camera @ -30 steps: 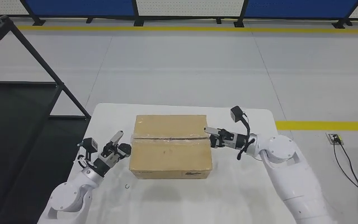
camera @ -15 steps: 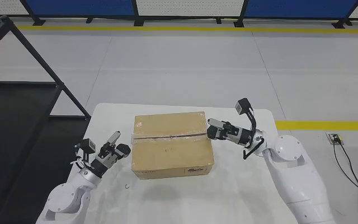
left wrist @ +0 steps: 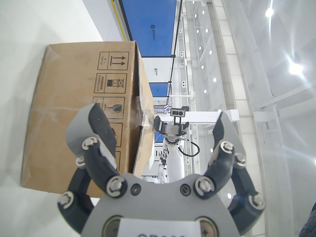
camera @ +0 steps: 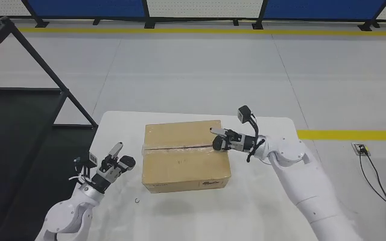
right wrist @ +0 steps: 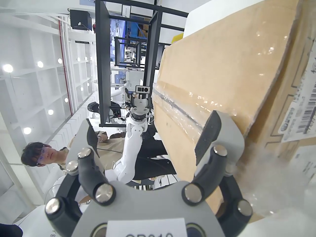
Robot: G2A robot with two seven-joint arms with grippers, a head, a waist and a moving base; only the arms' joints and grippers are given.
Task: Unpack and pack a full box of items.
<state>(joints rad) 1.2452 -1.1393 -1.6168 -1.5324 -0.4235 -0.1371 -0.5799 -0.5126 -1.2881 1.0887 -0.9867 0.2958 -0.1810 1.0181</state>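
Brown box sits shut on the white desk; right tool spread wide at its edge, left tool spread wide nearby.

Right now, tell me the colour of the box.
The box is plain brown cardboard, best seen in the top view.

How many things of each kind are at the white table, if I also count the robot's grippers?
Cardboard box: 1
Small dark loop on the table, too small to identify: 1
Grippers: 2, the left gripper beside the box and the right gripper at the box's top edge, both open
Total: 4
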